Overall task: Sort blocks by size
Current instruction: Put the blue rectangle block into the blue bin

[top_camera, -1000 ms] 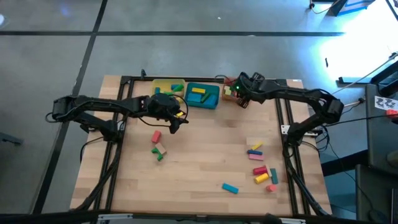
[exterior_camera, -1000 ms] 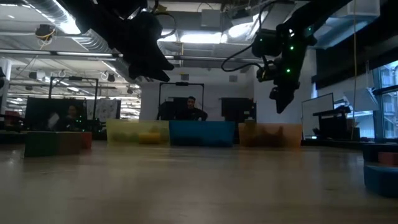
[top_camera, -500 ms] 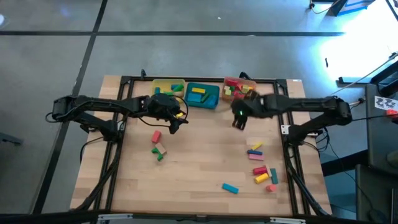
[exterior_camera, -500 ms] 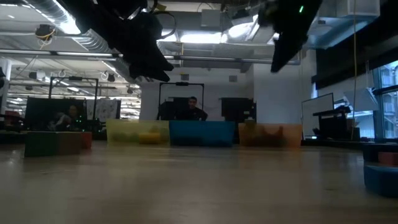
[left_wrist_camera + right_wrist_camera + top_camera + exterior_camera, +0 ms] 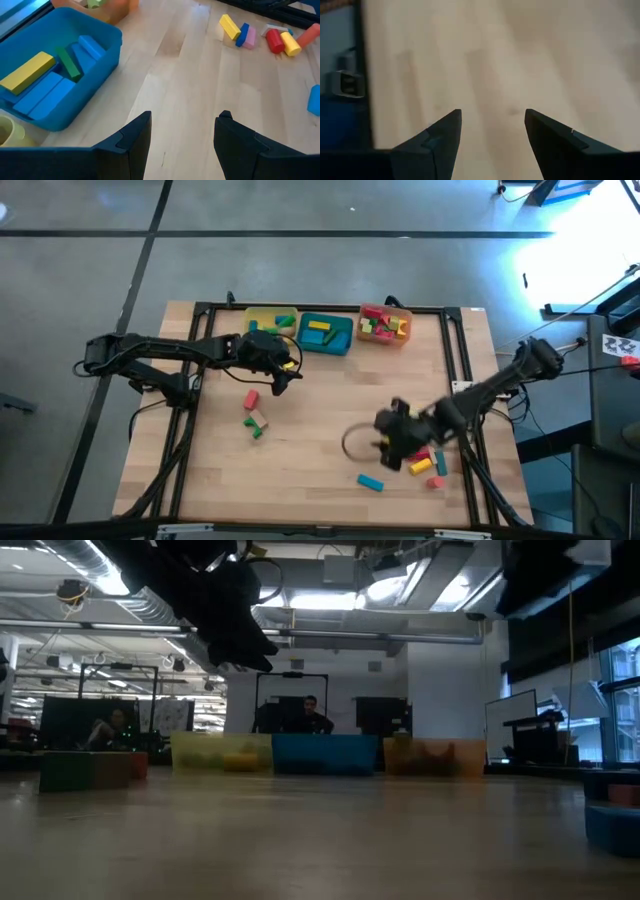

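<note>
Wooden table (image 5: 310, 430) carries three trays along its far edge, yellow (image 5: 262, 318), teal (image 5: 325, 333) and orange (image 5: 385, 323), each holding blocks. More blocks lie loose near the left gripper (image 5: 281, 376), which hangs with fingers apart and nothing between them. The right gripper (image 5: 392, 442) also has fingers spread and bare, seemingly just beside the blocks (image 5: 421, 450) on the right.

Bare table centre (image 5: 320, 410) passable, trays (image 5: 325, 332) lining far edge, block clusters (image 5: 254, 412) left and (image 5: 424, 455) right
</note>
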`<state>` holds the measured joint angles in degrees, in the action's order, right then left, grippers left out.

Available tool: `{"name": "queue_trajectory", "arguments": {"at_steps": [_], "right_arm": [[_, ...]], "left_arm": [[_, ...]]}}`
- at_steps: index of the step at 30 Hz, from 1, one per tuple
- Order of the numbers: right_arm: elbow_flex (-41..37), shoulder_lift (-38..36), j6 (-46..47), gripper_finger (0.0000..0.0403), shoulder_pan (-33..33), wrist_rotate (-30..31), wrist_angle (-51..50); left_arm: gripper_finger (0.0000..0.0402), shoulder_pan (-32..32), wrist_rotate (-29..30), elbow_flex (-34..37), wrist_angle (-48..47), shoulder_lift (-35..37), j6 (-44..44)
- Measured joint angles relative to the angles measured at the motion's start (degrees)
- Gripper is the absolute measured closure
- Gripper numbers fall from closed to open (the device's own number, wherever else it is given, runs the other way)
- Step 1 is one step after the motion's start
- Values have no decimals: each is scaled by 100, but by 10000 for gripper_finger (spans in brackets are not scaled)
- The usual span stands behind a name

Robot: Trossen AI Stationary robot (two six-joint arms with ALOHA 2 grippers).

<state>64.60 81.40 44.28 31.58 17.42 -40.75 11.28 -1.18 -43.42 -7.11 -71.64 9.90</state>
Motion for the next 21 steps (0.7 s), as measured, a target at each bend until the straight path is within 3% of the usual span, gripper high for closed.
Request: {"name": "queue_trajectory", "arguments": {"at_steps": [7, 14, 21], "right_arm": [[-179, 756, 480, 183, 888, 516, 683], [-180, 1540, 1026, 183, 1306, 425, 1140], [-175, 2191, 1079, 183, 1471, 350, 1797]], "left_arm": [[219, -358, 162, -2, 83, -31, -10], [219, -803, 804, -2, 89, -33, 263], [219, -999, 847, -2, 251, -33, 347]]}}
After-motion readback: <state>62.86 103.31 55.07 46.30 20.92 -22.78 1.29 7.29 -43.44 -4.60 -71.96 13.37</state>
